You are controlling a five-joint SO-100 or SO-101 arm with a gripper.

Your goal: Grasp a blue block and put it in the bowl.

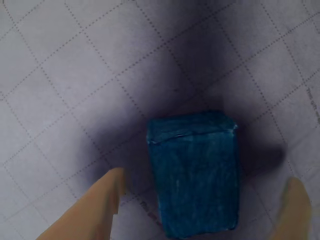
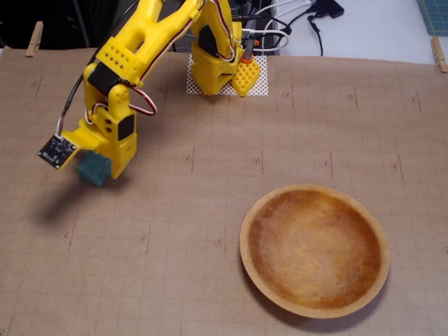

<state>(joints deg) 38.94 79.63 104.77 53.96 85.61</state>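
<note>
The blue block (image 1: 195,175) is a small teal-blue cuboid standing on the gridded mat, seen in the wrist view between my two tan fingers (image 1: 100,205). My gripper (image 1: 206,177) is open around it, with a gap showing on each side of the block. In the fixed view the block (image 2: 89,170) shows partly under the yellow gripper (image 2: 99,172) at the left of the mat. The wooden bowl (image 2: 259,259) is wide, shallow and empty, and lies at the lower right, far from the gripper.
The arm's yellow base (image 2: 217,66) stands on a white mesh pad at the back centre, with cables (image 2: 294,21) behind it. A brown gridded mat (image 2: 210,210) covers the table. Wooden clips (image 2: 33,38) hold its back corners.
</note>
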